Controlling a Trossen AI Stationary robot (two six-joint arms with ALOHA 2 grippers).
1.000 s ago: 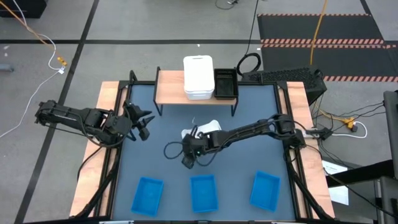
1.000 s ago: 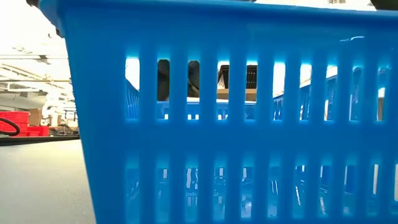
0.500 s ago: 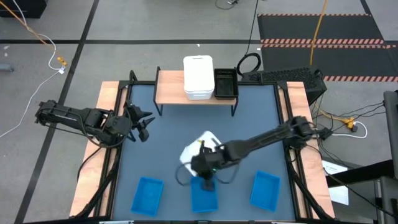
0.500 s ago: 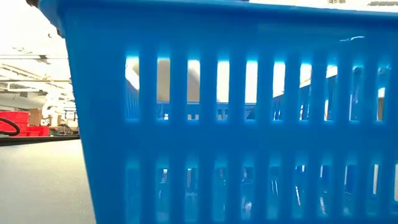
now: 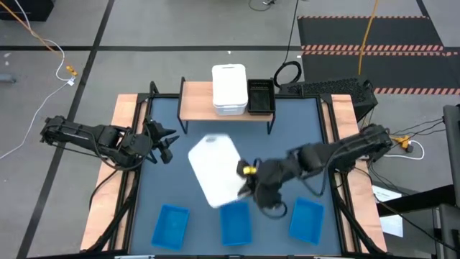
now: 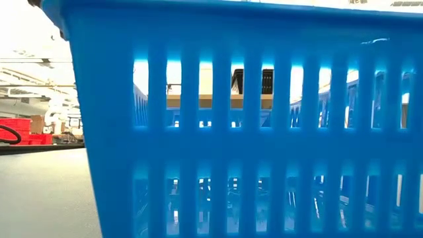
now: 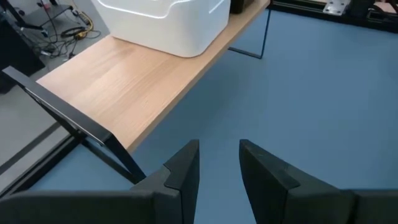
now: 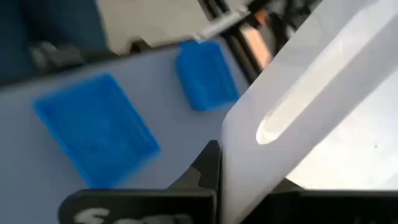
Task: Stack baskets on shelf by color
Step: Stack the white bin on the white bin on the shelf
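The dark-blue tabletop [image 5: 180, 155] is carrying the shelf [image 5: 195, 102] along its far edge. On the shelf a white stack [image 5: 229, 89] is sitting at the middle, with a black stack [image 5: 260, 96] just beside it on the right; how many baskets each holds is not clear. The shelf's left third is lying bare.

3 blue baskets are waiting in a row at the near edge: left [image 5: 169, 225], middle [image 5: 235, 224] and right [image 5: 306, 219].

The right gripper [image 5: 248, 185] is clamping the rim of a white basket [image 5: 215, 169], holding it tilted in the air above the table centre. The left gripper [image 5: 162, 140] is hovering near the shelf's left end, fingers slightly apart and holding nothing.

Judging by this, white and black are nearly finished; blue is not yet started.
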